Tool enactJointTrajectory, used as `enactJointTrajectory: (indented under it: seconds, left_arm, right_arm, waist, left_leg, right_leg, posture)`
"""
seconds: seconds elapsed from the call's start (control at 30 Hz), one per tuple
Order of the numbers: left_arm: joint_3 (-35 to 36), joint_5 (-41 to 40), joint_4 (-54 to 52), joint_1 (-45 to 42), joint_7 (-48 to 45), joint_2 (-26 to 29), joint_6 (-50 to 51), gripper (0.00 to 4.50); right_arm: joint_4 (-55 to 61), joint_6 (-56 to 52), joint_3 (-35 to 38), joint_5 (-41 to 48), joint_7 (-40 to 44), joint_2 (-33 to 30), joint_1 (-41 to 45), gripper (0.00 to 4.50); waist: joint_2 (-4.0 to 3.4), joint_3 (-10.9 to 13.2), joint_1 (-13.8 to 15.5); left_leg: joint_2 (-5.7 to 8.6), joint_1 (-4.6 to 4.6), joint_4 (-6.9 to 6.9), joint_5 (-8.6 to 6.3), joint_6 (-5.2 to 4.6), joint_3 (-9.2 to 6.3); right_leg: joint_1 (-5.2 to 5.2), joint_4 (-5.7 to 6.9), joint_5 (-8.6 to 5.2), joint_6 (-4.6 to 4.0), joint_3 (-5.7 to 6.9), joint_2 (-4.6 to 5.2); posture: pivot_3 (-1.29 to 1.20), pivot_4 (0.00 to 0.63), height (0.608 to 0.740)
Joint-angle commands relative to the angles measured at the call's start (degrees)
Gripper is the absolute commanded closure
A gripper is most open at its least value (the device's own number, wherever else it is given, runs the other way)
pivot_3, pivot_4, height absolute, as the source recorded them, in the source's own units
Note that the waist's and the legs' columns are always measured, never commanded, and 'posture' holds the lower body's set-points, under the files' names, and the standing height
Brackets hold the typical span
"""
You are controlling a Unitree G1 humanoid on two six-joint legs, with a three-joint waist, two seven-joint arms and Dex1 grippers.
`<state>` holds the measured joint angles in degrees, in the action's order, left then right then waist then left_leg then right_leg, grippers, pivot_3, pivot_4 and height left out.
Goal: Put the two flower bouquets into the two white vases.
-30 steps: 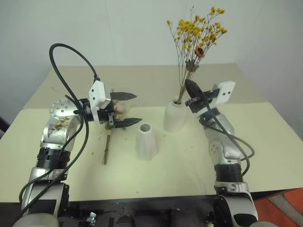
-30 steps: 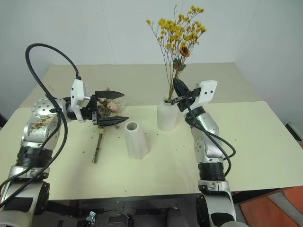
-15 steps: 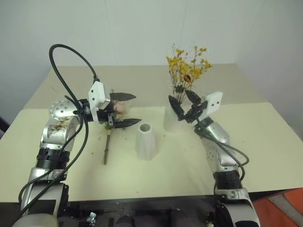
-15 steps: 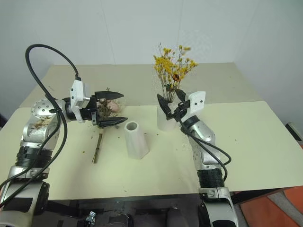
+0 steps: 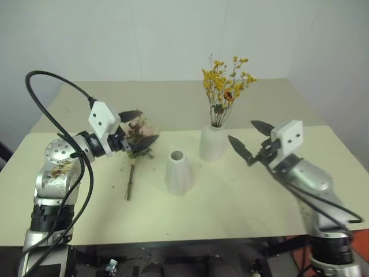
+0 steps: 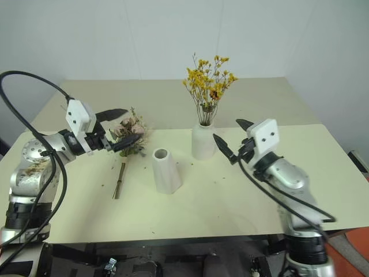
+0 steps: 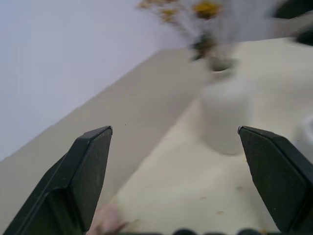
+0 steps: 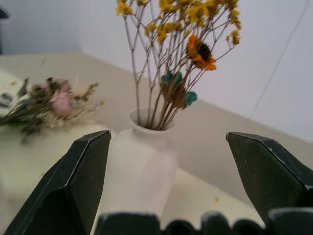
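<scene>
Bare table (image 6: 219, 202) lies open toward six o'clock. The cone vase (image 6: 166, 171) stands empty; at its nine o'clock the roses (image 6: 124, 151) lie flat, stem toward six. The left gripper (image 6: 120, 128) gapes over the blooms. The right gripper (image 6: 230, 140) hangs spread, empty. The yellow spray (image 6: 209, 86) stands upright in the matte bottle vase (image 6: 202, 142).

The black fingers of the left gripper (image 5: 138, 126) are covering part of the bunch of dusty pink roses (image 6: 130, 128). In the left wrist view, the rounder matte white ceramic vase (image 7: 226, 113) is blurring, its yellow-orange spray (image 7: 205, 9) cropped.
</scene>
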<state>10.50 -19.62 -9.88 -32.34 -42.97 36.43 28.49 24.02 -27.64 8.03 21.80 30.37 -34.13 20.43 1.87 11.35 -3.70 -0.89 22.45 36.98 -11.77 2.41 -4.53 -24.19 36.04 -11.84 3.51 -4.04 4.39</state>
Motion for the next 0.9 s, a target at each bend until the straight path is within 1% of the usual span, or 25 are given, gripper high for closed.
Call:
enactJointTrajectory:
  seconds: [0.03,0.07,0.13,0.2,0.23,0.27,0.3,0.4,0.47,0.63,0.73,0.8,0.9]
  left_arm:
    - [0.42,3.21,-12.59,-0.42,14.55,-0.16,19.33,0.00]
    - [-0.37,4.31,-15.52,-0.70,17.87,-0.75,24.54,0.00]
    - [-1.36,4.75,-18.76,-2.21,22.43,-2.09,34.36,0.00]
    - [-1.15,6.44,-18.55,-5.79,28.28,-6.77,49.01,0.00]
    - [-1.49,7.28,-18.12,-7.26,30.22,-8.08,55.17,0.00]
    - [-1.31,7.33,-17.14,-8.52,30.88,-8.91,59.97,0.00]
    - [-1.57,7.25,-16.30,-9.09,31.56,-8.94,62.44,0.00]
    - [-1.55,6.52,-10.75,-10.36,35.21,-8.97,64.01,0.00]
    - [-1.51,5.51,-7.20,-11.29,37.25,-8.82,64.01,0.00]
    - [-3.63,0.06,-0.11,-13.26,39.12,-5.32,64.01,0.00]
    - [-4.29,-2.49,4.19,-15.11,39.92,-5.04,64.01,0.00]
    - [-2.41,-5.16,8.20,-17.27,40.22,-6.16,64.01,0.00]
    - [-5.11,-8.34,11.96,-19.54,39.96,-5.18,64.01,0.00]
  right_arm:
    - [8.38,-8.93,1.43,5.16,6.59,-9.15,0.67,0.05]
    - [9.60,-9.88,1.52,6.73,9.31,-12.12,0.87,0.05]
    - [10.65,-11.71,1.80,9.27,12.44,-15.78,1.70,0.05]
    - [9.96,-15.16,1.05,12.07,15.50,-19.55,5.31,0.05]
    - [9.33,-16.58,0.44,12.92,16.65,-21.02,7.35,0.05]
    - [8.46,-17.96,-0.35,13.65,17.55,-22.07,9.75,0.05]
    - [7.55,-19.21,-1.09,14.35,18.20,-22.65,12.05,0.05]
    - [5.34,-21.30,-3.41,15.27,19.90,-23.35,17.68,0.05]
    - [4.64,-21.38,-4.66,14.93,20.46,-23.16,19.76,0.05]
    - [4.49,-22.14,-6.84,15.03,20.57,-22.04,23.13,0.05]
    - [4.87,-22.63,-7.29,16.26,22.02,-21.76,24.76,0.05]
    - [5.05,-23.15,-7.55,16.84,22.64,-21.60,25.81,0.05]
    - [5.02,-23.80,-7.90,16.65,22.74,-21.50,27.06,0.05]
  waist:
    - [0.01,0.00,0.11]
    - [0.01,0.00,0.17]
    - [0.03,-0.01,0.20]
    - [0.05,-0.01,0.26]
    - [0.06,0.00,0.29]
    - [0.07,0.00,0.18]
    - [0.07,0.00,-0.03]
    - [0.08,-0.01,-0.37]
    - [0.08,-0.01,-0.15]
    - [0.08,-0.01,0.32]
    - [0.08,-0.01,0.89]
    - [0.08,-0.01,1.19]
    - [0.08,-0.01,1.29]
  left_leg:
    - [0.00,-0.04,0.00,0.00,0.00,0.01]
    - [0.00,-0.03,-0.02,0.00,0.00,0.01]
    - [0.01,-0.02,-0.04,-0.01,0.00,0.01]
    - [0.02,-0.02,-0.01,-0.01,0.00,0.01]
    - [0.06,-0.03,0.03,0.00,0.00,0.01]
    - [0.06,-0.03,0.07,0.00,0.01,0.01]
    - [0.06,-0.05,0.08,0.00,0.01,0.01]
    - [0.03,-0.10,-0.03,-0.01,0.00,0.01]
    - [0.03,-0.04,-0.07,-0.01,0.01,0.00]
    - [0.08,0.13,-0.06,-0.01,0.02,0.01]
    - [0.07,0.16,-0.06,-0.01,0.02,0.00]
    - [0.07,0.16,-0.05,-0.01,0.02,0.00]
    - [0.07,0.18,-0.05,-0.01,0.02,0.00]
  right_leg:
    - [0.03,-0.01,-0.02,0.03,-0.01,0.01]
    - [0.03,-0.04,-0.03,0.05,0.01,-0.01]
    - [0.02,-0.05,-0.07,0.10,0.00,0.00]
    - [0.04,-0.05,-0.07,0.10,0.01,-0.01]
    - [0.05,-0.04,-0.06,0.11,0.00,0.01]
    - [0.06,-0.03,-0.04,0.14,0.00,0.00]
    - [0.06,-0.03,-0.04,0.15,0.00,0.00]
    - [0.03,-0.05,-0.06,0.11,-0.01,-0.03]
    - [-0.04,-0.06,-0.07,0.09,0.00,-0.03]
    - [-0.11,-0.17,-0.05,0.08,0.01,0.05]
    - [-0.16,-0.15,-0.05,0.08,0.02,0.04]
    - [-0.16,-0.14,-0.04,0.07,0.02,0.04]
    - [-0.16,-0.16,-0.05,0.08,0.04,0.04]
  posture:
    - [0.00,0.150,0.740]
    - [0.00,0.150,0.740]
    - [0.00,0.150,0.740]
    - [0.00,0.150,0.740]
    - [0.00,0.150,0.740]
    - [0.00,0.150,0.740]
    - [0.00,0.150,0.740]
    - [0.00,0.150,0.740]
    - [0.00,0.150,0.740]
    - [0.00,0.150,0.740]
    - [0.00,0.150,0.740]
    - [0.00,0.150,0.740]
    - [0.00,0.150,0.740]
